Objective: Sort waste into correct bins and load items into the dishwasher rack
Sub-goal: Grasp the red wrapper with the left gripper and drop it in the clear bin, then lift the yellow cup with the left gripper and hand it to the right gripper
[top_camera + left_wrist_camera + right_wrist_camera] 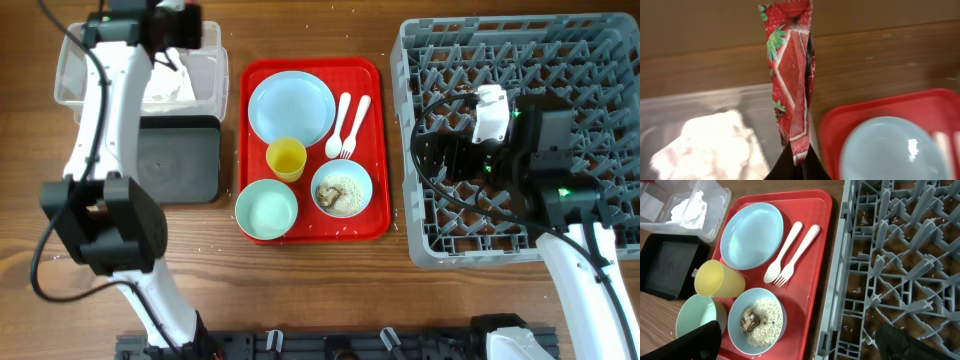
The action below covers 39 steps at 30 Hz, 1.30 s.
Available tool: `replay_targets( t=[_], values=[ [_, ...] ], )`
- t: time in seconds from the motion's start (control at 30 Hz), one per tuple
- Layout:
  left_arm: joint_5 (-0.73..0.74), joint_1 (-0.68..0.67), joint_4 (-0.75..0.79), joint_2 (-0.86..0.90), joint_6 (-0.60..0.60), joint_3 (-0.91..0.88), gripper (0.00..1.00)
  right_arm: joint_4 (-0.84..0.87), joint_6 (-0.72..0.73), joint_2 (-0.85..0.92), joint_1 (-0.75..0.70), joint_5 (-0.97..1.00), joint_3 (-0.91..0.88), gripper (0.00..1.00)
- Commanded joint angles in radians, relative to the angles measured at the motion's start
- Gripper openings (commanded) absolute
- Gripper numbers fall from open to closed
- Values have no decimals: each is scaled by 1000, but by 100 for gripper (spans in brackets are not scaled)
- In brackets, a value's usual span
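My left gripper (799,160) is shut on the small red wrapper (792,75) and holds it above the clear tub (75,70), near its right wall. The crumpled white napkin (710,145) lies in that tub. On the red tray (312,228) are the pale blue plate (291,108), white spoon (340,125), fork (355,125), yellow cup (286,158), an empty pale bowl (267,209) and a bowl of rice with brown scraps (760,320). My right gripper (807,345) is open and empty above the grey rack's (520,130) left edge.
The black tray (180,160) sits in front of the clear tub, left of the red tray. The rack has loose rice grains among its pegs (900,255). Bare wooden table lies in front of the trays.
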Motion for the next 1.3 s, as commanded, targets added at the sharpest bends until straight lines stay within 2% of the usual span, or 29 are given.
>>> replay_targets(
  t=[0.0,0.03,0.1,0.13,0.23,0.33,0.43,0.53,0.73,0.83,0.97,1.03,1.13,1.23,1.27],
  values=[
    [-5,63,17,125,-21,-9,19,6,13,3,-2,-19,17,100],
    [0,69,8,140,-21,-9,50,6,14,3,-2,-20,17,100],
    [5,67,-16,145,-20,-9,96,6,14,3,-2,-20,17,100],
    [6,65,-17,130,-17,-8,100,6,14,3,-2,-19,17,100],
    [23,52,-56,41,-17,-8,100,6,13,3,-2,-19,17,100],
    [143,5,-191,-68,-18,-8,100,7,14,3,-2,-20,17,100],
    [157,-79,-317,-77,-185,-9,96,7,17,3,-2,-20,17,100],
    [156,-171,-387,-49,-251,-15,89,8,46,4,-2,-19,17,100],
    [156,-274,-526,-47,-287,-44,71,19,44,12,-2,-16,17,100],
    [137,-304,-542,-47,-287,-141,56,26,48,27,-2,-16,17,100],
    [106,-292,-484,-47,-325,-269,45,30,47,29,-2,-16,17,99],
    [116,-306,-430,-47,-324,-335,36,30,47,29,-2,-16,17,100],
    [115,-320,-359,-47,-324,-414,30,30,47,29,-2,-16,17,100],
    [115,-319,-300,-47,-325,-463,15,29,50,29,-2,-18,17,100],
    [115,-319,-300,-47,-325,-463,4,30,71,29,-2,-17,17,100]
  ],
)
